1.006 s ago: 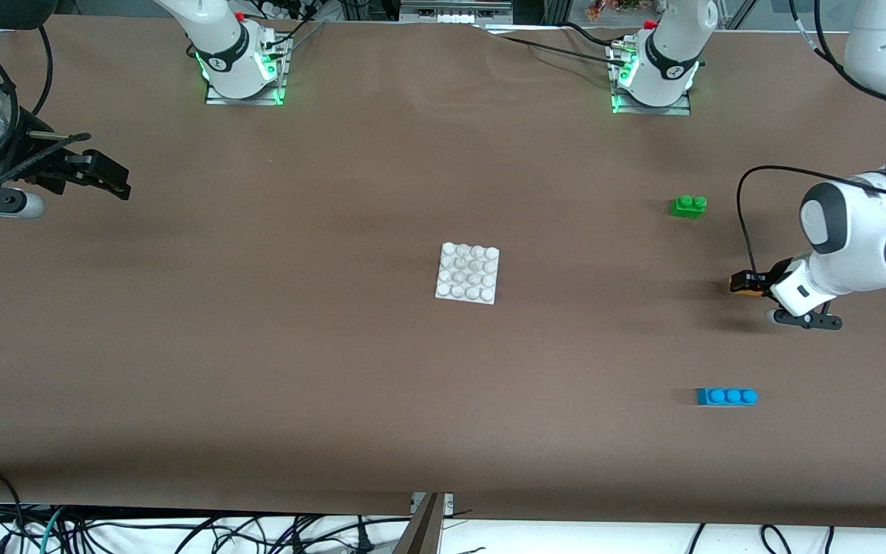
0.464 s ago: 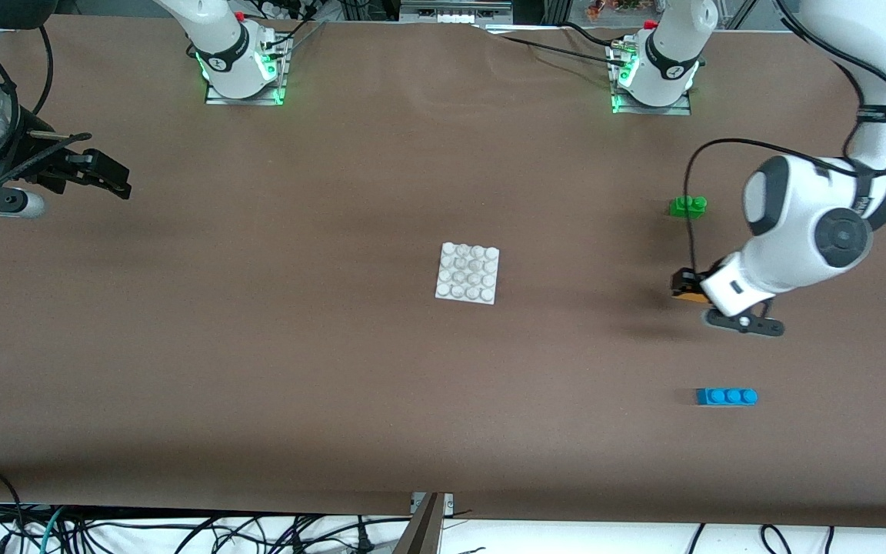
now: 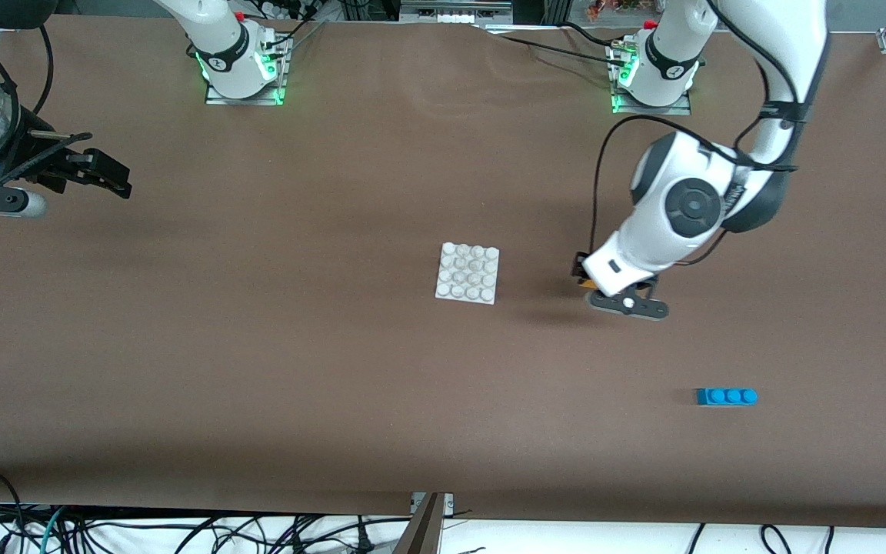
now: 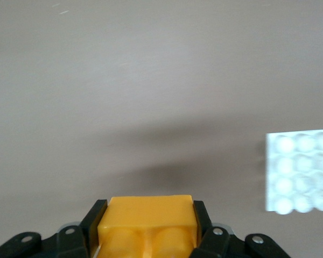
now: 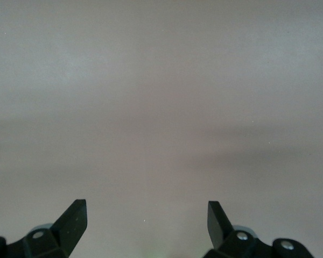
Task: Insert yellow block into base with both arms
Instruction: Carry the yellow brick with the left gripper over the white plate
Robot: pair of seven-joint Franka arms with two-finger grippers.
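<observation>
Yellow block point(image 4: 146, 221) sits squeezed tight in the left pincer point(image 3: 586, 277), up over the table point(image 3: 335, 369) and still some way from the white base point(image 3: 467, 273), on its way to be pushed onto its studs. Right pincer point(image 3: 108, 178) waits wide apart and empty, well away at its own end.

Item count, as visible:

- Robot arms: two.
- Grippers: two, the left gripper point(image 3: 583, 271) and the right gripper point(image 3: 116, 183), each with two fingers.
- Yellow block point(image 4: 147, 224): one.
- Blue brick point(image 3: 726, 396): one, with three studs.
- Base point(image 3: 468, 273): one white plate, sixteen studs in a four-by-four grid.
- Desk point(image 3: 297, 369): one.
</observation>
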